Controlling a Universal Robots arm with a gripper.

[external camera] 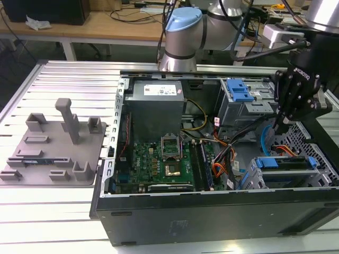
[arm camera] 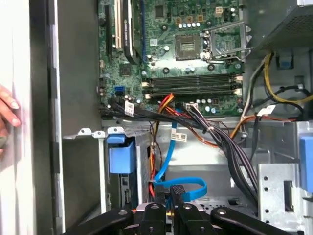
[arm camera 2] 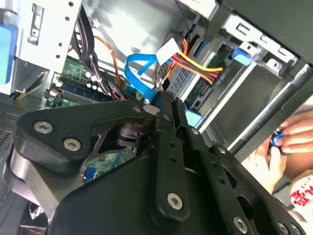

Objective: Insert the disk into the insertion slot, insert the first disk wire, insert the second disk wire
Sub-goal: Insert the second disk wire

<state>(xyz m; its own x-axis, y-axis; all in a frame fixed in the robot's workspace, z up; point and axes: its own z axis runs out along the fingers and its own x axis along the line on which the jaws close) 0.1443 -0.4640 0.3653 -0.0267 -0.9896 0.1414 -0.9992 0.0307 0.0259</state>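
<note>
The disk, silver in a blue carrier, lies inside the insertion slot, the perforated grey cage at the exterior view's lower right of the open computer case. My gripper hangs just above that cage, shut on the black plug of a flat blue disk wire. In both wrist views the blue wire loops away from the gripper. A red, yellow and black wire bundle hangs beside the cage.
The motherboard, the power supply and a taller bay with a blue latch fill the case. Black cable bundles cross near the cage. A person's hand rests at the case edge. A grey fixture plate lies at the exterior view's left.
</note>
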